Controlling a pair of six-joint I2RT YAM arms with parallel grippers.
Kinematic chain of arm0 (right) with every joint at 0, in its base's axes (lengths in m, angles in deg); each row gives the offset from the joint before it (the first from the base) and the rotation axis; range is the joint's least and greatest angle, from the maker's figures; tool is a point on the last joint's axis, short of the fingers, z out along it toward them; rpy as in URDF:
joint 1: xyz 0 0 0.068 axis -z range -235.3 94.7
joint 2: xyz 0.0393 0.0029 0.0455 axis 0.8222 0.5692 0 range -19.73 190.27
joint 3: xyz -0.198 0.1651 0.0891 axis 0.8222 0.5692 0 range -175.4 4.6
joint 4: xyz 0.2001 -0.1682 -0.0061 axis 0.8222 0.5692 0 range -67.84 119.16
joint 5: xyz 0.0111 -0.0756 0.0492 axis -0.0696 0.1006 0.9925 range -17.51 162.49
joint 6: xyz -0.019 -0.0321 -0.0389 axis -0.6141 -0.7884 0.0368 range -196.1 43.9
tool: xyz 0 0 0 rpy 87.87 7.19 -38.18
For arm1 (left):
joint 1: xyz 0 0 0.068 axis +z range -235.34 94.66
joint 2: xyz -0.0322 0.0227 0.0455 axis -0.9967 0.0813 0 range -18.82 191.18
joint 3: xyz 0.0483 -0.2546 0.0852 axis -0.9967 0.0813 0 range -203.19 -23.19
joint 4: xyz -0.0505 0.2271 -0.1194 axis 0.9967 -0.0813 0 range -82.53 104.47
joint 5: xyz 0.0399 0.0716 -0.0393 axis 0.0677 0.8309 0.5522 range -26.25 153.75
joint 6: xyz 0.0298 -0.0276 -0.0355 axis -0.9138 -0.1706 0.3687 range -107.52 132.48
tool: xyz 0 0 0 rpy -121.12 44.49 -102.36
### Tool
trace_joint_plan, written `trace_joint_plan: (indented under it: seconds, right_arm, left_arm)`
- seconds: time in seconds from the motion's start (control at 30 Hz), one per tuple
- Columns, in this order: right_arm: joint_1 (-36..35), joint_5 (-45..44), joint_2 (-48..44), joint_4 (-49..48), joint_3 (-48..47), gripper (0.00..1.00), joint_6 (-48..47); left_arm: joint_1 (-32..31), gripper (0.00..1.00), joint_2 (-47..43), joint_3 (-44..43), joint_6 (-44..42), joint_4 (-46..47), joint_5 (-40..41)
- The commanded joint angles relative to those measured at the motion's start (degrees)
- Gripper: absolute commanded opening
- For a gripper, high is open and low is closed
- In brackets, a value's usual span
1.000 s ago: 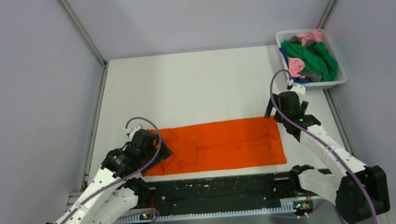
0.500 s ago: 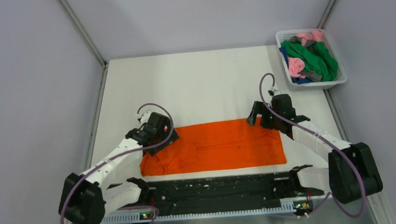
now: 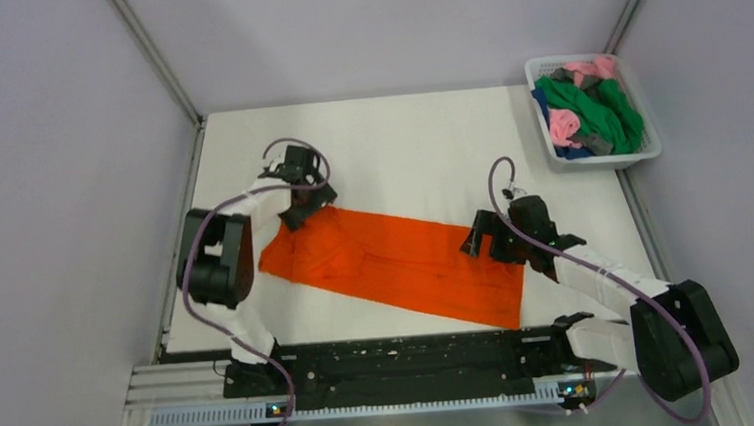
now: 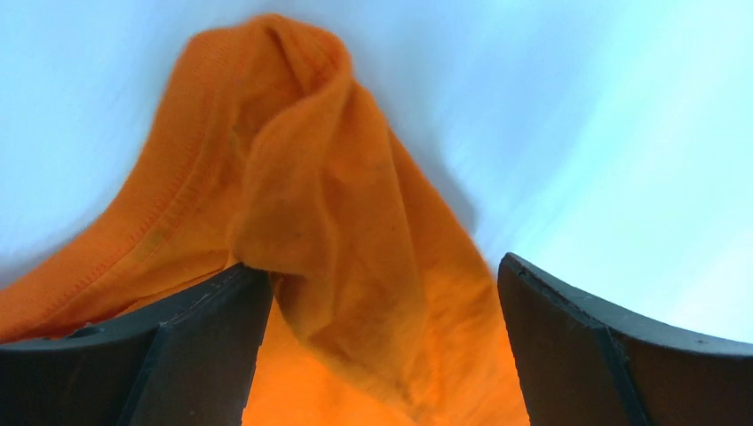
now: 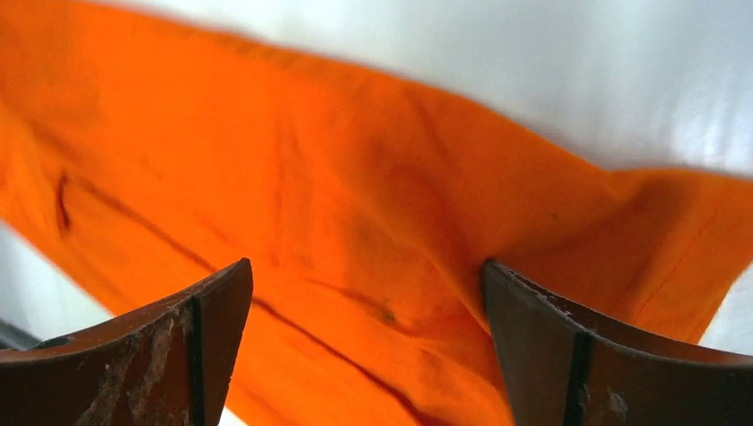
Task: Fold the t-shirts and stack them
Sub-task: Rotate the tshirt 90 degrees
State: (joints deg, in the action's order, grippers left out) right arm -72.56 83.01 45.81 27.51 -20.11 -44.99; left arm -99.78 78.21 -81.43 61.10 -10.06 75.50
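I see the orange t-shirt point(image 3: 396, 262) folded into a long strip, lying slantwise on the white table point(image 3: 398, 141). Plain pale grey walls point(image 3: 390, 32) close in beyond the shirt and on both sides of it. My left gripper point(image 3: 295, 215) is at the shirt's far left end, its jaws wide apart with a bunched ridge of cloth between them, unpinched. My right gripper point(image 3: 480, 243) is at the shirt's right end, its jaws likewise spread over the cloth. Well beyond that end, a white basket point(image 3: 649, 149) holds the other t-shirts point(image 3: 596, 107), which are green, pink, blue and grey.
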Motion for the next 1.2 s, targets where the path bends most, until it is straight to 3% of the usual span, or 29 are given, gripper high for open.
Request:
trace_joint_plan:
  seconds: [0.0, 0.23, 0.4, 0.53, 0.8, 0.97, 1.17]
  right_arm:
    - [-6.2, 0.9, -2.2, 7.9, 2.0, 0.99, 2.1]
    - [-16.2, 4.3, -3.0, 10.6, 2.0, 0.99, 2.9]
    - [-23.2, 10.9, -0.1, 6.1, 0.6, 0.99, 1.6]
    - [-27.8, 15.3, 5.7, 2.6, -3.3, 0.99, -0.5]
    - [-34.2, 18.2, 15.2, -0.3, -12.6, 0.99, -4.1]
    - [-36.7, 17.9, 17.0, 0.8, -16.2, 0.99, -5.4]
    - [-36.8, 17.4, 10.6, 2.0, -16.8, 0.99, -5.2]
  left_arm:
    - [0.1, 0.99, 18.3, -22.8, -3.7, 1.5, -7.4]
    - [-1.6, 0.99, 46.0, -59.6, 0.0, 1.4, -25.8]
    - [-4.9, 0.99, 57.5, -72.0, 8.2, 19.2, -31.9]
    - [-7.8, 0.99, 64.2, -80.8, 12.0, 27.5, -27.6]
    - [-9.2, 0.99, 69.8, -84.7, 16.0, 37.0, -20.1]
    - [-8.7, 0.99, 68.6, -85.5, 10.5, 31.0, -17.3]
    - [-5.6, 0.99, 61.9, -84.3, 5.1, 25.0, -14.8]
